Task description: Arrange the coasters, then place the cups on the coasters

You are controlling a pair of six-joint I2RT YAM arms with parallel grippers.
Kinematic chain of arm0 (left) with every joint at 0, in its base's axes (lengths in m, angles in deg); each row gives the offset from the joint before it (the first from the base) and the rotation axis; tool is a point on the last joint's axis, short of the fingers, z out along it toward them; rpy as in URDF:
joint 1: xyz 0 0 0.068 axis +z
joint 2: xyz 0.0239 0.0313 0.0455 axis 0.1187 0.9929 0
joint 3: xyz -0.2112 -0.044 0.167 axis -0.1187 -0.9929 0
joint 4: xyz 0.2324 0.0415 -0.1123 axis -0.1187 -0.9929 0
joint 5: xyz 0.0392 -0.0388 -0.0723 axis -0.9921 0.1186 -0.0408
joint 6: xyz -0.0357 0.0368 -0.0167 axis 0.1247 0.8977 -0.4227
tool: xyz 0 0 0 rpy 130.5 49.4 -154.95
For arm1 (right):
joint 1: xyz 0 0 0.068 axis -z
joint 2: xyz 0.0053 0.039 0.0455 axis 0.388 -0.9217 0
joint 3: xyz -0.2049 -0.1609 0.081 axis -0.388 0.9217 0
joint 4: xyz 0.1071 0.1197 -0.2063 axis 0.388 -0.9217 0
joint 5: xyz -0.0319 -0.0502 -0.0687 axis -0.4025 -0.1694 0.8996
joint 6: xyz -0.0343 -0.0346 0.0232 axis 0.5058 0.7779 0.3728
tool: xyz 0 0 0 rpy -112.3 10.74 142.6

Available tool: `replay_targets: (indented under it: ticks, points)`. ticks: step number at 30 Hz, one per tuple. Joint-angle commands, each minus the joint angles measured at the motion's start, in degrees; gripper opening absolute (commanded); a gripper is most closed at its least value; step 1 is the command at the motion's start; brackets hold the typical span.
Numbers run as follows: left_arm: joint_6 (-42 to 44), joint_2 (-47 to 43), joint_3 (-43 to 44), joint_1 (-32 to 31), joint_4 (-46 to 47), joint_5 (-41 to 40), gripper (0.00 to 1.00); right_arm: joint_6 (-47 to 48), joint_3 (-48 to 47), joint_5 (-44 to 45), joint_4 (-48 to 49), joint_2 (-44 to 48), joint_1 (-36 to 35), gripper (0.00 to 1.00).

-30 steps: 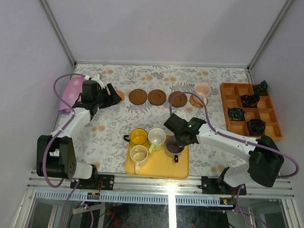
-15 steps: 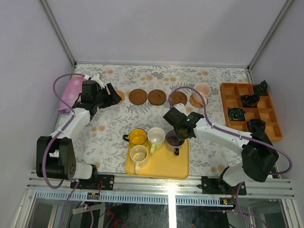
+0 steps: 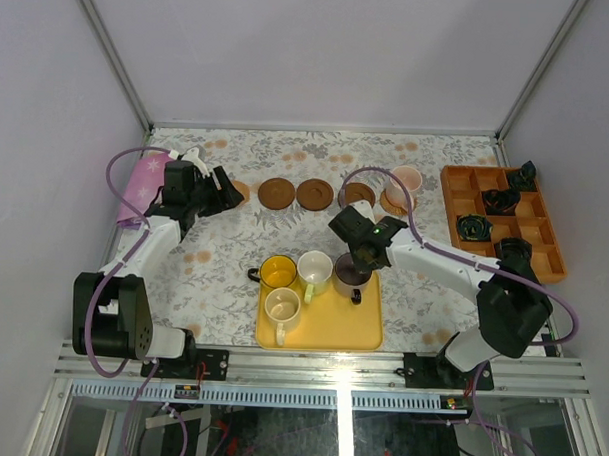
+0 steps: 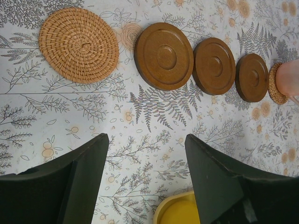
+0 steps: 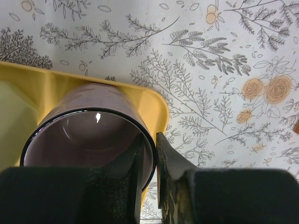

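In the top view, we see the coasters laid in a row across the far side of the desk point(image 3: 223, 275). A woven tan coaster point(image 3: 243, 192) is at the left end, three dark brown coasters point(image 3: 278, 193) are in the middle, and a second tan coaster point(image 3: 388, 204) at the right end carries the pink cup point(image 3: 405, 179). We therefore judge the arranging done and one cup of five placed. The yellow cup point(image 3: 278, 273), two cream cups point(image 3: 314, 267) and the grey-purple cup point(image 3: 351, 276) stand on the yellow tray point(image 3: 326, 331) near the arms, well apart from the orange divided tray point(image 3: 464, 182). The right tool point(image 3: 358, 256) is down at the grey-purple cup, the one nearest its side. The left tool point(image 3: 214, 190) hangs just beside the woven coaster, clear of that work. In the left wrist view, the left tool point(image 4: 145, 172) is spread wide and holds nothing, poised above bare desk with the whole row ahead of it. In the right wrist view, the right tool point(image 5: 150, 163) straddles the wall of the grey-purple cup point(image 5: 88, 135) at the rim, one finger inside and one outside, nearly together. We think the rim is chosen because the body looks too broad to span. We cannot tell whether it is pinching the wall yet. The cup sits in the tray's corner point(image 5: 156, 109).
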Motion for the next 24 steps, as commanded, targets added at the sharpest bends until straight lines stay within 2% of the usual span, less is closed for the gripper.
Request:
replay_targets:
  ticks: [1, 8, 13, 18, 22, 24]
  points:
    - [1.11, -0.39, -0.01, -0.42, 0.66, -0.92, 0.67, 1.29, -0.44, 8.07, 2.25, -2.81, 2.52, 0.16]
    - [1.27, -0.59, -0.1, -0.44, 0.65, -1.08, 0.67, 1.49, -0.42, 6.23, 1.66, -1.59, 2.56, 0.18]
    - [1.12, -0.36, 0.01, -0.46, 0.7, -0.68, 0.67, 1.71, 0.73, 3.35, 0.26, 2.53, 2.55, 0.41]
    - [1.17, -0.19, 0.16, -0.5, 0.69, -0.61, 0.67, 0.38, 0.51, -0.16, -3.26, 7.85, 2.43, 0.47]
    - [1.29, 0.12, 0.42, -0.46, 0.38, -0.66, 0.67, -0.93, -0.24, -4.42, -5.23, 13.35, 1.92, 0.59]
    - [1.3, 0.29, 0.54, -0.46, 0.43, -0.54, 0.67, -1.54, 0.11, -7.53, -5.48, 15.6, 1.68, 0.61]
